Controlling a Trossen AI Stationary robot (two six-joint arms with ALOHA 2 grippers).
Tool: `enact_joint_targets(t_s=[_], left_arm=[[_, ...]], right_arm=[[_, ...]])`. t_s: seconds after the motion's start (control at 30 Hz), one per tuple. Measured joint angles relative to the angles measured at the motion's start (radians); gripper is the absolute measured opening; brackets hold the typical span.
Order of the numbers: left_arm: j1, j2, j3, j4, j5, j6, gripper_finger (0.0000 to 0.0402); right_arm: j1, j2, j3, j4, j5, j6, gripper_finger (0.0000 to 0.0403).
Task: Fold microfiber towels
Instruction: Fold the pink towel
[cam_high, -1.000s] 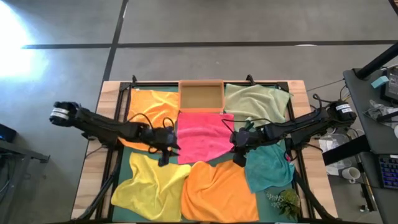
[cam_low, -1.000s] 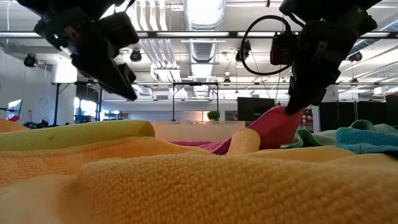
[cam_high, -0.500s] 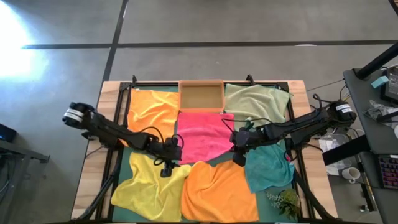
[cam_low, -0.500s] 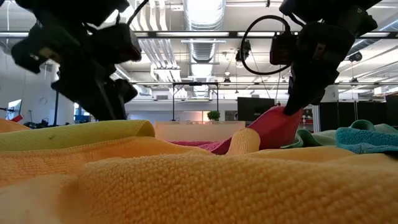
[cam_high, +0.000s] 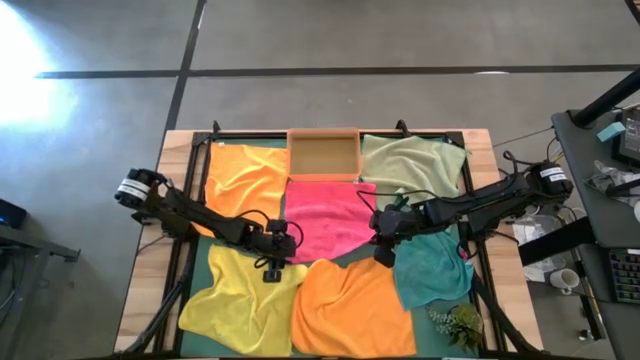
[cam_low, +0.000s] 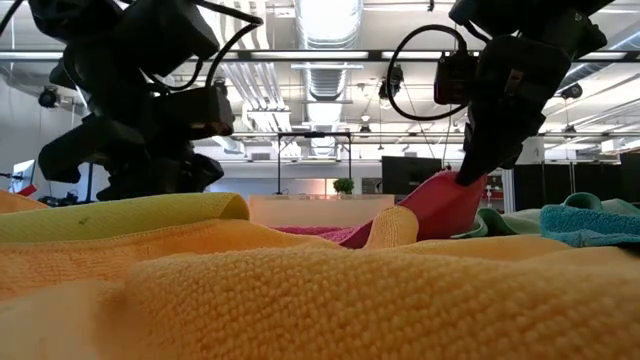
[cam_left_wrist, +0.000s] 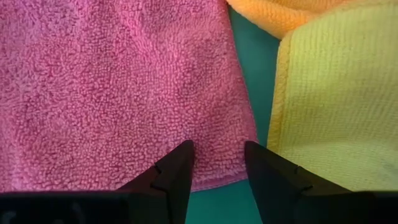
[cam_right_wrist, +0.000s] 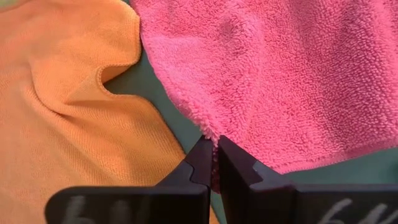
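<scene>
Since 1 s ago the left gripper (cam_high: 273, 272) has swung in and down to the near-left corner of the hot pink towel (cam_high: 325, 220); right arm and all cloths unchanged.

High view: six towels on the dark green mat (cam_high: 450, 283). Far row: orange towel (cam_high: 240, 175), small wooden tray (cam_high: 322, 155) w/ nothing in it, pale green towel (cam_high: 412, 163). Pink one lies mid-table, touching the tray's near edge. Near row: yellow towel (cam_high: 240, 295), second orange towel (cam_high: 350, 305), teal towel (cam_high: 430, 268). Left gripper sits betw. pink and yellow towels. Right gripper (cam_high: 383, 252) is at the pink towel's near-right corner, beside the teal cloth. Small green plant (cam_high: 458, 325) at the table's near-right corner.

Low view: left gripper (cam_low: 150, 180) low, just behind the yellow towel's (cam_low: 130, 212) raised fold. Right gripper (cam_low: 470, 170) has the pink corner (cam_low: 450, 205) pinched and lifted off the table in a peak.

Left wrist view: fingers (cam_left_wrist: 177, 171) apart, nothing betw. them, above the pink towel's (cam_left_wrist: 112, 87) corner edge; yellow towel (cam_left_wrist: 336, 93) just beside, strip of mat (cam_left_wrist: 258, 81) showing betw. them.

Right wrist view: fingertips (cam_right_wrist: 202, 158) together, clamped on the pink towel's (cam_right_wrist: 280, 74) corner; orange towel (cam_right_wrist: 68, 112) beside it.
</scene>
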Motion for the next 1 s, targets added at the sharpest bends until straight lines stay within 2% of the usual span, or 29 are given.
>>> enact_joint_targets(t_s=[0.23, 0.33, 0.5, 0.6, 0.87, 1.0], left_arm=[[-0.004, 0.007, 0.001, -0.004, -0.075, -0.01, 0.0125], [0.0, 0.007, 0.003, -0.007, -0.11, -0.012, 0.0095], [0.001, 0.007, 0.002, -0.012, -0.132, -0.012, 0.0018], [0.001, 0.007, 0.006, -0.016, -0.134, -0.026, 0.0007], [-0.001, -0.03, 0.06, -0.06, -0.038, -0.039, 0.0002], [-0.002, -0.05, 0.098, -0.161, 0.044, -0.042, 0.0001]], right_arm=[[0.0, 0.0, 0.0, 0.0, 0.0, 0.0, 0.0009], [0.0, 0.0, 0.0, 0.001, 0.0, 0.0, 0.0009], [0.0, 0.0, 0.0, 0.001, 0.0, 0.0, 0.0009], [0.0, 0.0, 0.0, 0.001, 0.0, 0.0, 0.0009], [0.006, -0.005, 0.0, 0.0, 0.0, 0.059, 0.0009], [0.032, -0.008, 0.0, 0.0, -0.002, 0.063, 0.0009]])
